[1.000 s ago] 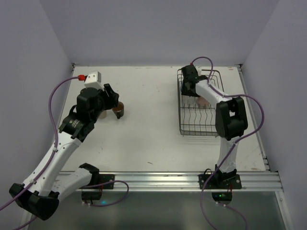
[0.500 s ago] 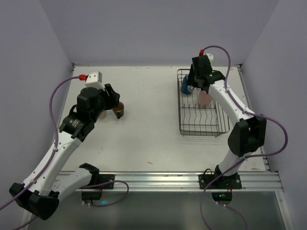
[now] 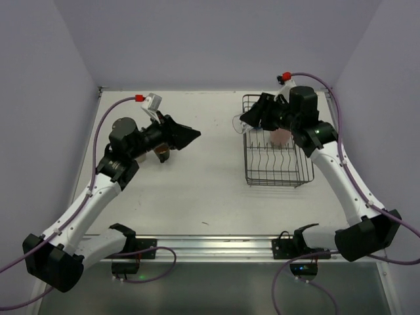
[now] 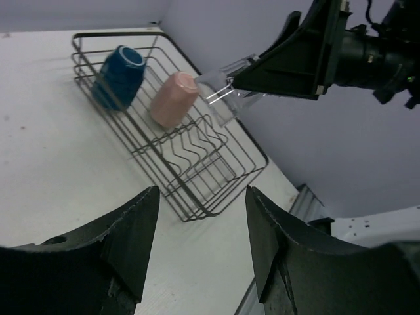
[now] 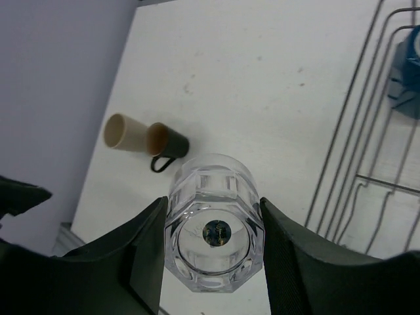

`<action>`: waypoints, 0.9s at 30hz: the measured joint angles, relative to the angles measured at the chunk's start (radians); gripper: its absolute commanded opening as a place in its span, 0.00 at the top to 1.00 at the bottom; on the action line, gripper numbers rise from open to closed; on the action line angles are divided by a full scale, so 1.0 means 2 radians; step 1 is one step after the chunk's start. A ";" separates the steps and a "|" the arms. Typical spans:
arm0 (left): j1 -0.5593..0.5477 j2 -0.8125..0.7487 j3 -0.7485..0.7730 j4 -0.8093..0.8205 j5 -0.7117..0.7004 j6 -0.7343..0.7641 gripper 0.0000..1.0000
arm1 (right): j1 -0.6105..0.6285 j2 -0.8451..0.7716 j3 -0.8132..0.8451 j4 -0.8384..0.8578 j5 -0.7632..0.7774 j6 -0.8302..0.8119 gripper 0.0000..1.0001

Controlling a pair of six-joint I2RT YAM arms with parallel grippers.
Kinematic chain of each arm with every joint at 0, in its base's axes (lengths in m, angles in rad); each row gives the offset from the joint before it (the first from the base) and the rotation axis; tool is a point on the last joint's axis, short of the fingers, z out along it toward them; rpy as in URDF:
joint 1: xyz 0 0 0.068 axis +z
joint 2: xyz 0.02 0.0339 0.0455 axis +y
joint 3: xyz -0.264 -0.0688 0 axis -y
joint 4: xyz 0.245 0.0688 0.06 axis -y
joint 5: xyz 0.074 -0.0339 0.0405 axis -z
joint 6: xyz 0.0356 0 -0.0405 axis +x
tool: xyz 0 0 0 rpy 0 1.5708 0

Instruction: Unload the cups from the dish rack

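Cups sit in two spots on a white desk, and one more is up in the air. At the near edge a metal rail runs across. The left arm and the right arm are both fixed to it. The desk top is flat and pale, with a few tiny dark specks on it.

A bit farther in, on the left, the left end effector hangs above the desk and points to the right. Its two black fingers stand wide apart with nothing between them. Near it, the brown mug and the cream cup stand on the desk, side by side and very close together.

On the right side is the rack, a dark wire basket that lies flat on the desk. At its far end the pink cup and the blue cup lean on the wires, next to each other.

The right end effector is closed on the glass, with one finger on each side of it. The glass is held off the desk, just beside the rack's left side, near the far end.

Farthest away are the walls. They are plain and pale purple, and they stand at the left, the back and the right of the desk.
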 measured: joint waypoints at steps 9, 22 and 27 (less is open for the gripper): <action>0.000 0.046 -0.044 0.172 0.091 -0.121 0.39 | 0.000 -0.055 -0.117 0.168 -0.172 0.117 1.00; -0.019 0.039 -0.088 0.285 0.105 -0.136 0.41 | 0.028 -0.059 -0.162 0.345 -0.221 0.293 1.00; -0.030 0.031 -0.091 0.323 0.116 -0.137 0.41 | 0.046 -0.046 -0.162 0.376 -0.221 0.321 1.00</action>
